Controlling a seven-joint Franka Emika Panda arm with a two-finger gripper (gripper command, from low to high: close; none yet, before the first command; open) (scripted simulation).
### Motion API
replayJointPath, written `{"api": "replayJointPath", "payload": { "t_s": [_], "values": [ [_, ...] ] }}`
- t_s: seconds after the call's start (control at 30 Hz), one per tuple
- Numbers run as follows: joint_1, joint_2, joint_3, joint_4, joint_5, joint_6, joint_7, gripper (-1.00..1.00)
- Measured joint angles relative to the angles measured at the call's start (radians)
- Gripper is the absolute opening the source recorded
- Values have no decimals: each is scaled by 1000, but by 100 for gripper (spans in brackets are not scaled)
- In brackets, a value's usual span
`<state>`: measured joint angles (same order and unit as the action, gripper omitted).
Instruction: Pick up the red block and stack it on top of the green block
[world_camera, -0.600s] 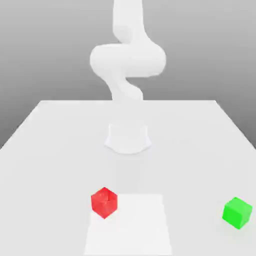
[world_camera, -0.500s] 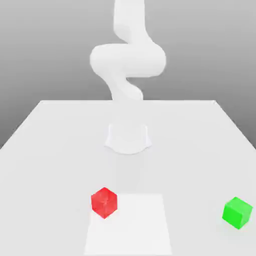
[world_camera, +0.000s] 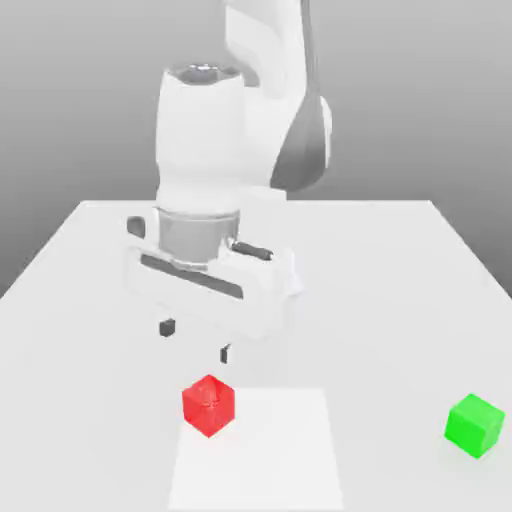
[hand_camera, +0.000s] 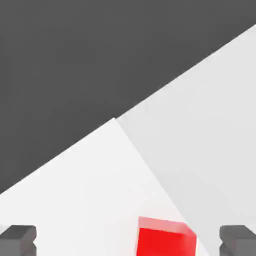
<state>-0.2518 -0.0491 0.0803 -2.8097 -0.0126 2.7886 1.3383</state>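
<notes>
Exterior view: 1 open gripper hangs above the counter; the red block overlaps the white patch's edge, the green block well apart at the right.

Hand view: red block between 2 parted fingertips.

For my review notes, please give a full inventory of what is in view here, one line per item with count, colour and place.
small plain red cube: one, red, at the corner of the white patch
small plain green cube: one, green, on the table toward the exterior view's right
flat four-sided patch: one, white, on the tabletop
broad tabletop: one, light grey, under everything
two-finger gripper: one, white with dark fingertips, open above the red cube
jointed robot arm: one, white and grey, above the table
</notes>
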Motion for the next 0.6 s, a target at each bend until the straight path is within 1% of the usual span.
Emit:
{"api": "replayJointPath", "payload": {
  "t_s": [0.1, 0.27, 0.3, 0.5, 0.6],
  "values": [
    [-1, 95, -3, -5, 2, 79, 18, 0],
    [27, 256, -42, 14, -37, 215, 47, 0],
    [32, 274, -48, 16, -41, 230, 51, -100],
    [34, 283, -50, 17, -47, 239, 55, -100],
    [21, 221, -33, 10, -28, 187, 43, -100]
  ]
}}
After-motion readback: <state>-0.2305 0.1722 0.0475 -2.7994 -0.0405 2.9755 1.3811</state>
